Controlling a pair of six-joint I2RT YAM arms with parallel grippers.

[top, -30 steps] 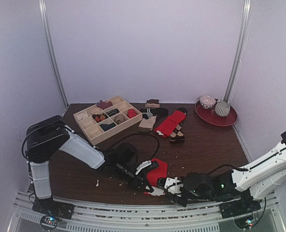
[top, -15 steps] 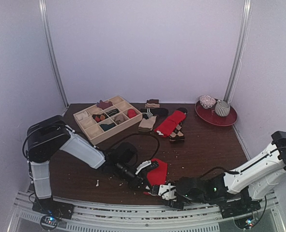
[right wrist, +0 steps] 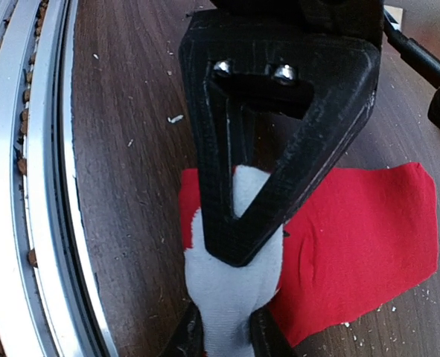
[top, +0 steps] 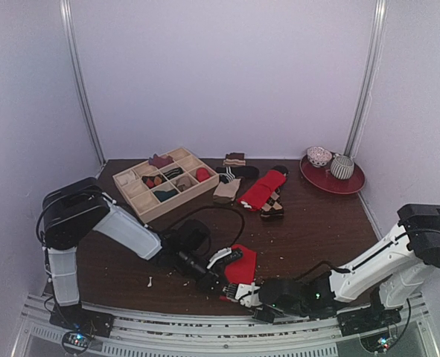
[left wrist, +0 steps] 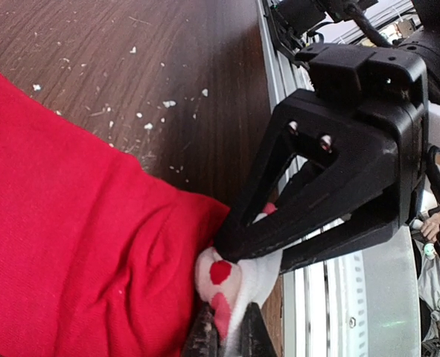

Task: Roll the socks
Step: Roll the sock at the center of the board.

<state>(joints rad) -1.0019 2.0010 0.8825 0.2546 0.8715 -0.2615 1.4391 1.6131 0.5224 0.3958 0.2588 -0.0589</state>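
Right wrist view: right fingers (right wrist: 191,338) are clamped on the white end of the red sock (right wrist: 354,223), which lies spread on the worktop (right wrist: 130,149) near its front rail. Left fingers (left wrist: 203,342) are closed on the same white end from the opposite side, the two sets nearly touching. Cream sock (top: 226,191) lies well apart at the far side, just beside the wooden tray (top: 181,201).

Right pincer (top: 243,292) slid left along table edge, narrowed onto red sock (top: 243,262) white end.
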